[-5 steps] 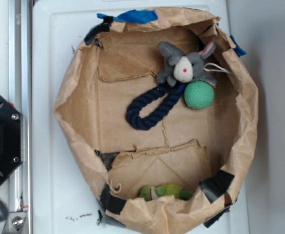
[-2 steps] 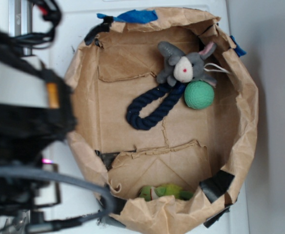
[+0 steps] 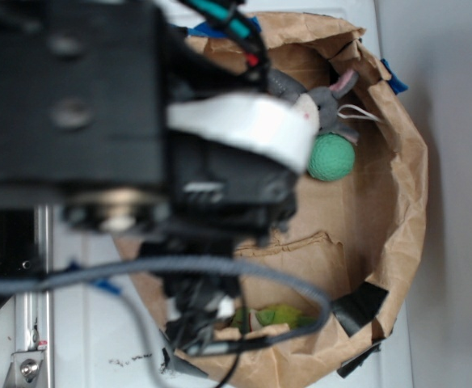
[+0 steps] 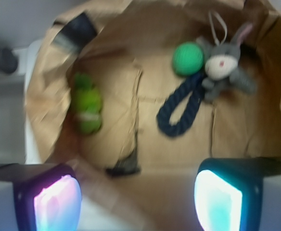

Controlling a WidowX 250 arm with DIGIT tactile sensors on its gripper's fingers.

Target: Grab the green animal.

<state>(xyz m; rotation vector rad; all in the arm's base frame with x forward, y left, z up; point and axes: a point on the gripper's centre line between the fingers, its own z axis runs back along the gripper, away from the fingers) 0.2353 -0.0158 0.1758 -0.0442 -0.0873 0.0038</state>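
The green animal (image 4: 86, 104) is a small lime plush with a pale patch, lying against the left inner wall of the brown paper bin (image 4: 39, 96) in the wrist view. In the exterior view only a sliver of the green animal (image 3: 283, 314) shows at the bin's near wall, behind a grey cable. My gripper (image 4: 138, 202) hangs high over the bin's rim, open, with nothing between its glowing pads (image 4: 217, 202). The plush lies well ahead and to the left of the jaws. In the exterior view the arm's blurred black body (image 3: 107, 121) hides the gripper.
A teal-green textured ball (image 4: 187, 58), a grey plush rabbit with a white face (image 4: 224, 65) and a navy rope loop (image 4: 179, 113) lie at the bin's far side. The bin has crumpled paper walls with black tape patches (image 3: 357, 305). A metal rail (image 3: 26, 339) runs along the left.
The arm has swung in from the left and now covers about the left half of the bin in the exterior view. The toys inside have not moved.
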